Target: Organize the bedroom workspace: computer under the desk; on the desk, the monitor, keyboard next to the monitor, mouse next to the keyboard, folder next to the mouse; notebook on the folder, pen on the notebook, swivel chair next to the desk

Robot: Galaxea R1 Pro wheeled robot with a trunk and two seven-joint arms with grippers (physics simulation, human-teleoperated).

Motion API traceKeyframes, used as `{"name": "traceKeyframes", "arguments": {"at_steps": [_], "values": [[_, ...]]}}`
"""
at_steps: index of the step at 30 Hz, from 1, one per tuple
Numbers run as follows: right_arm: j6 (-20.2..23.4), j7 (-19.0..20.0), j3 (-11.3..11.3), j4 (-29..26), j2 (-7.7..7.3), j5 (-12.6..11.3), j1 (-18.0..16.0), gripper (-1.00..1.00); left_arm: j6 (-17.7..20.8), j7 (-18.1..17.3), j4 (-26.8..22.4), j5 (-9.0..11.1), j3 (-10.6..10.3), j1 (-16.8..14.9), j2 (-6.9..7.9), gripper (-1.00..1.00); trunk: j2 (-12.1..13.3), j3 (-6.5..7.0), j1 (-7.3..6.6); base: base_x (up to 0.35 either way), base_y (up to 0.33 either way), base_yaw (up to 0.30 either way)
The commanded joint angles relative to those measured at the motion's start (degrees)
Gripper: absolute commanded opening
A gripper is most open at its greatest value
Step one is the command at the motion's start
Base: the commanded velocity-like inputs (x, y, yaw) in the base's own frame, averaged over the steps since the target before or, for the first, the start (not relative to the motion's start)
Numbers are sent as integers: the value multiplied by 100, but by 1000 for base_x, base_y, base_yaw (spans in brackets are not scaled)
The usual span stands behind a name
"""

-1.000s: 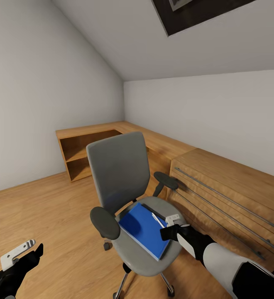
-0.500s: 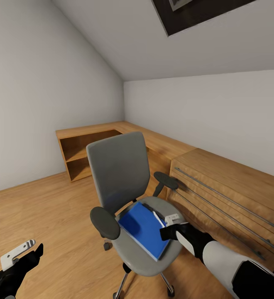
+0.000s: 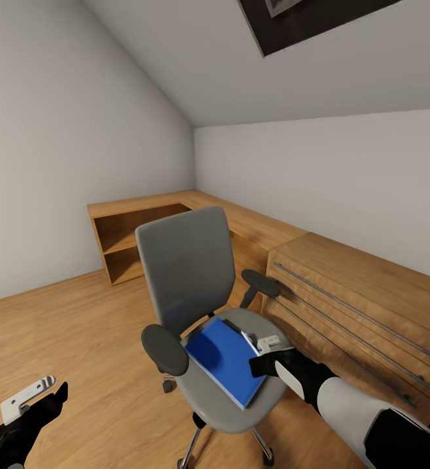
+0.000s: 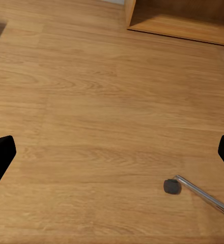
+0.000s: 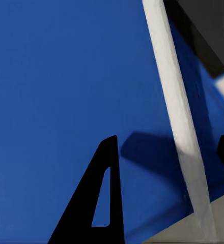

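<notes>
Right claw [image 3: 268, 346] sits released at the near right corner of the seat, and over the last second it has crept a little lower and further in over the folder [image 3: 223, 360], with the camera itself unmoved. In the right wrist view its two dark fingers stand apart with the whitish pen [image 5: 177, 122] running lengthwise through the gap between them, so the jaws now straddle the pen but have not closed on it. The pen lies on the folder beside the thin black notebook [image 3: 232, 324], a dark strip along the folder's far right edge, and the blue cover spreads out under the claw. Folder, notebook and pen all rest on the seat of the swivel chair [image 3: 187, 273], which stands on the wood floor [image 3: 78, 326] just in front of the low light-wood cabinets [image 3: 345, 286]. Left claw [image 3: 29, 400] hangs low and well apart from the chair, also released and empty, above bare planks near one castor of the chair's base. The small advance reads as final lining-up for a pinch on the pen; nothing has yet been lifted, so the whole stack is still to be carried to the bench. A thin pen on a smooth cover may roll or skid as the fingers close.
</notes>
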Motion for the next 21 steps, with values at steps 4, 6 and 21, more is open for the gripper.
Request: {"name": "traceKeyframes", "arguments": {"at_steps": [4, 6, 21], "values": [[27, 10, 18, -6, -6, -73, 164, -100, 18, 33, -11, 48, -3, -1, 2, 100, -1, -6, 1, 0, 0, 0], [26, 9, 14, -5, -7, -73, 164, -100, 18, 33, -11, 48, -3, -1, 2, 100, -1, -6, 1, 0, 0, 0], [26, -238, -25, -13, -6, -73, 164, -100, 18, 33, -11, 48, -3, -1, 2, 100, -1, -6, 1, 0, 0, 0]]}}
